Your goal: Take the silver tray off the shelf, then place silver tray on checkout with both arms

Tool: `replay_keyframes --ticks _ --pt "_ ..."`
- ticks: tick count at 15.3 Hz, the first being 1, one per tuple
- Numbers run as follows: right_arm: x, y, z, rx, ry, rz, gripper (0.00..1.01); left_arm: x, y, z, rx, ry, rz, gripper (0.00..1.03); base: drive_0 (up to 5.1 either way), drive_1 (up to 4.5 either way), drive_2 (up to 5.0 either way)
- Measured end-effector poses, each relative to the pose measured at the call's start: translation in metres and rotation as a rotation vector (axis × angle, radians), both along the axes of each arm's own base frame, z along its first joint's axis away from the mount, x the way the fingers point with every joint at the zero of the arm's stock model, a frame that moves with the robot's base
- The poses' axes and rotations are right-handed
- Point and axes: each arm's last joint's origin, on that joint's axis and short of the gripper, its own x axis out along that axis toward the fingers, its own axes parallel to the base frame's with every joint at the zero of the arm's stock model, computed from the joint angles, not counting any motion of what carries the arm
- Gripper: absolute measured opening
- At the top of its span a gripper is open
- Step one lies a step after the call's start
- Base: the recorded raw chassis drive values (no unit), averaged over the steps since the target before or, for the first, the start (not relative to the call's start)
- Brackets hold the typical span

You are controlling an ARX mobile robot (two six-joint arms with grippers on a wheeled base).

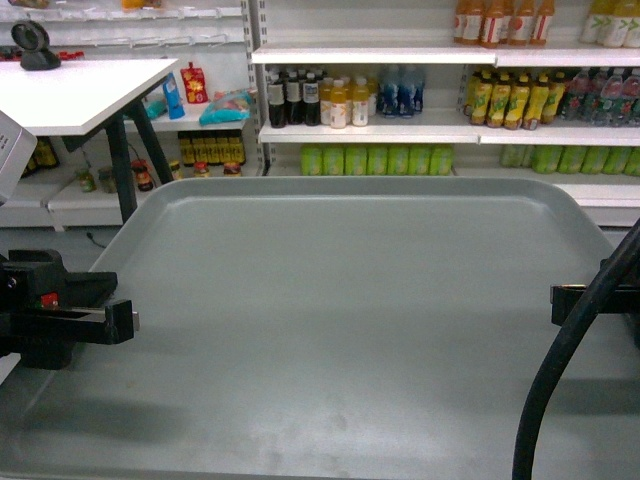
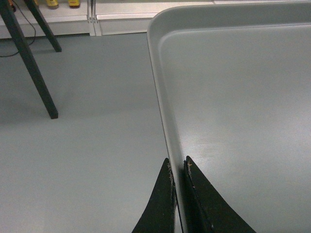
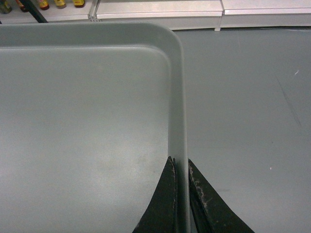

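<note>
1. The left gripper (image 2: 178, 194) is pinched tight on the silver tray (image 2: 233, 121). In the left wrist view its two black fingers (image 2: 160, 204) sit at the bottom middle, one on each side of the tray's thin left rim.
2. The right gripper (image 3: 181, 194) pinches the tray's right rim the same way, at the bottom middle of the right wrist view. One black finger (image 3: 163, 204) is inside the rim and one is outside.
3. The tray is held up in the air between the two arms. It is not on the checkout (image 1: 80, 90) or on a shelf. It fills the lower half of the head view.
4. Beside both long edges of the tray there is bare grey floor (image 2: 87, 145), with the checkout's dark legs a little way off on the left, so there is open room on both sides.
5. In the head view the left arm (image 1: 50, 310) is a black block at the left edge, and its finger lies flat over the tray rim. The right arm (image 1: 590, 300) peeks in at the right edge. A thick black cable (image 1: 560, 370) hangs in front of it, down to the bottom of the frame.
6. The white checkout is in the upper left of the head view, past the tray's far left corner. A round black lens unit (image 1: 35, 45) stands on it. Its dark legs (image 2: 29, 63) reach the floor near the tray's left side.
7. Store shelves (image 1: 400, 130) with rows of drink bottles (image 1: 320, 100) stand across the top, behind the tray's far edge.
</note>
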Motion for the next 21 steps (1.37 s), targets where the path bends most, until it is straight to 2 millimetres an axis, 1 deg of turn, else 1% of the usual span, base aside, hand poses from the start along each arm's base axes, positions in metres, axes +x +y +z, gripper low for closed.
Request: replay_keyframes --ticks 7,21 --pt "0.0 0.0 0.0001 0.0 -0.001 0.0 0.03 0.0001 0.0005 0.0 0.0 0.0 0.002 0.03 -4.4 2.67 2.7" --pt "0.0 0.0 -0.0002 0.0 0.001 0.0 0.03 0.0001 0.0005 -0.0002 0.001 0.002 0.001 0.03 -4.9 2.24 2.2"
